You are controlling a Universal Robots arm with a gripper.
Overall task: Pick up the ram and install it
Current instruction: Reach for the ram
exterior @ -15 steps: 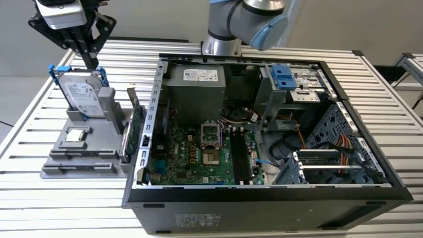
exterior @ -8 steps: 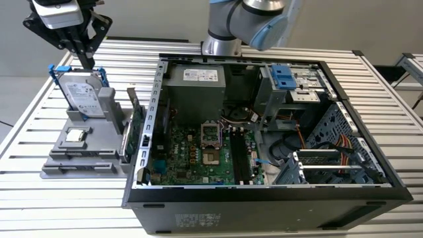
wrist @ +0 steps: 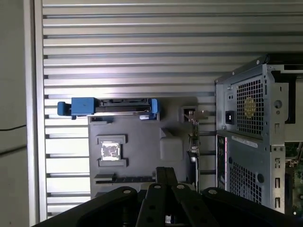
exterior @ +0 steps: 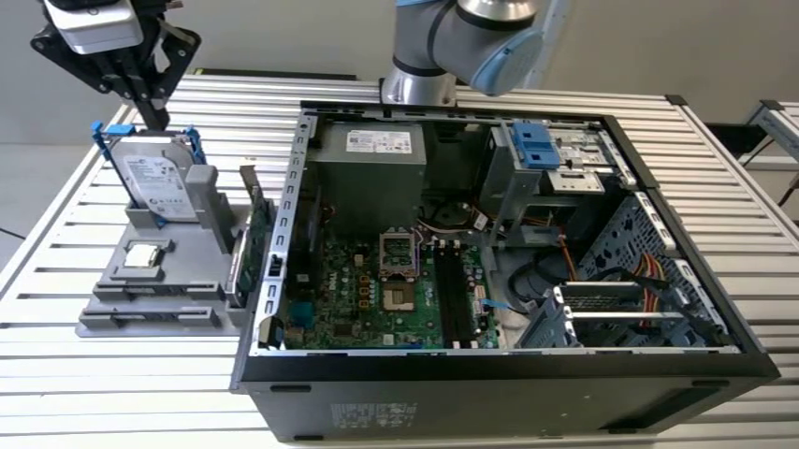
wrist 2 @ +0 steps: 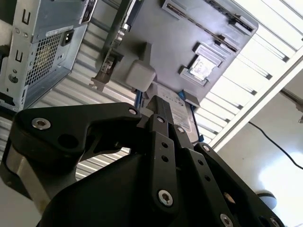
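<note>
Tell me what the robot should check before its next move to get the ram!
1. Pincer empty: ok, it is shut on nothing.
2. Pincer lined up over the ram: not ok, it hangs just above the hard drive.
3. Ram's place in the grey holder: cannot tell.
4. Computer case open: ok, the motherboard shows.
5. Memory slots free: ok, they look empty.

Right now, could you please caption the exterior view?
The gripper hovers by the hard drive standing in the grey fixture, beside the open computer case.
</note>
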